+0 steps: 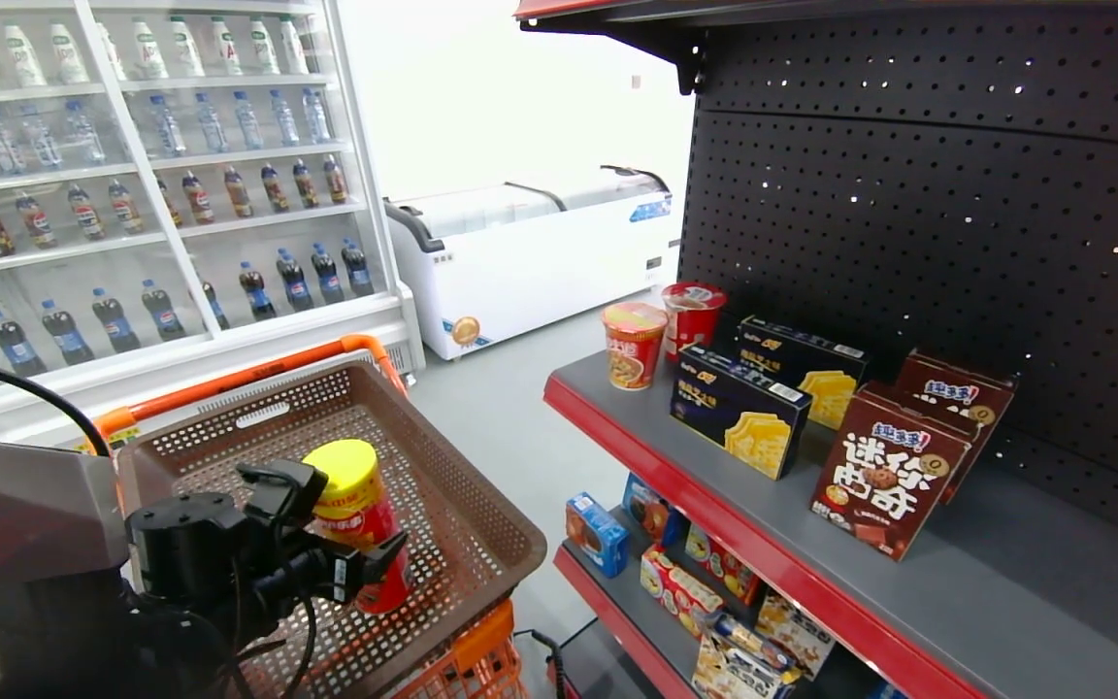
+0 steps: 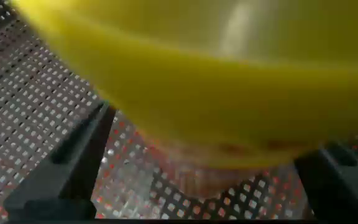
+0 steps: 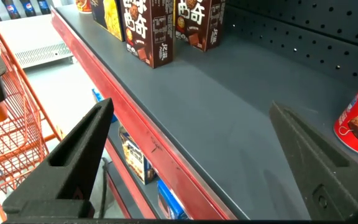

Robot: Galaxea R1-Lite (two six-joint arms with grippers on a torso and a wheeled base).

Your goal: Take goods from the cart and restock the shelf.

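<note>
A red can with a yellow lid (image 1: 357, 510) stands in the brown basket (image 1: 481, 505) on the orange cart. My left gripper (image 1: 336, 519) is down in the basket with its fingers on either side of the can. In the left wrist view the yellow lid (image 2: 229, 68) sits close between the black fingers (image 2: 73, 168), with a slim gap beside the can body, so the gripper (image 2: 216, 130) is open. My right gripper (image 3: 191, 109) hangs open over the grey shelf board (image 3: 229, 124), holding nothing.
The shelf (image 1: 1005, 582) carries two noodle cups (image 1: 634, 345), dark blue boxes (image 1: 739, 408) and brown boxes (image 1: 884, 476), with bare board to their right. Snack packs (image 1: 680, 587) fill the lower shelf. A drinks fridge (image 1: 151, 175) and a chest freezer (image 1: 520, 252) stand behind.
</note>
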